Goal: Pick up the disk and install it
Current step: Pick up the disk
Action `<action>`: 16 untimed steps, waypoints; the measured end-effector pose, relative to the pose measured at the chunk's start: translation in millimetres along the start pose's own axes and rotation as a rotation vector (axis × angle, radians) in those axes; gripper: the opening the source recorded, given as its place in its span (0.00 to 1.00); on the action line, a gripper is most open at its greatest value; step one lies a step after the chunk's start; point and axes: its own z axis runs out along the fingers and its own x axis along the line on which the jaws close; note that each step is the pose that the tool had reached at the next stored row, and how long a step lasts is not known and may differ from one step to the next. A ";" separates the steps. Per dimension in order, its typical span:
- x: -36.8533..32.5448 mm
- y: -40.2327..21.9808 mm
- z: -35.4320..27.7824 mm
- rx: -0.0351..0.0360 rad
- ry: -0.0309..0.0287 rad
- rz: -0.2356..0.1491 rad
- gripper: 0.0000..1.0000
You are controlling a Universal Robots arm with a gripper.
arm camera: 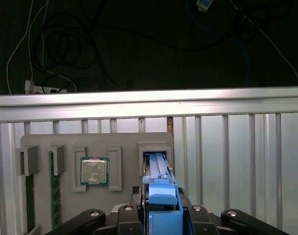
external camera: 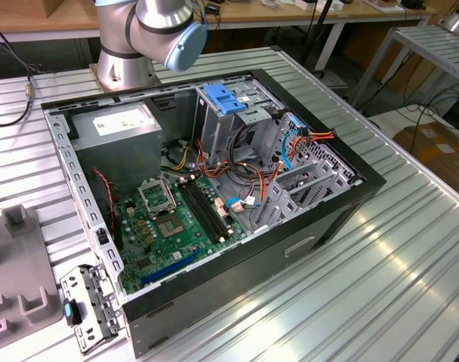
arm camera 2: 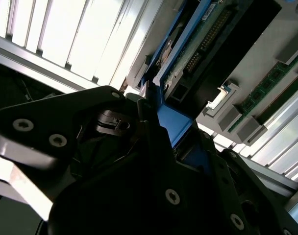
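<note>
While disk (arm camera: 159, 172) stands in tray (arm camera: 124, 142) slot | pincer (arm camera: 162, 211) grasps it | processor (arm camera: 94, 171) in recess

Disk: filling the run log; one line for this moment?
black gripper | shut on grey-metal rectangular disk with blue rails | disk edge-on at slot of grey plastic tray | lift: unclear

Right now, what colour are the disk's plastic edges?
Blue; the disk shows best in the first wrist view.
</note>
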 end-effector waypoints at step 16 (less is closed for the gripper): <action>-0.5 -0.1 -16.3 0.0024 0.0006 0.000 0.37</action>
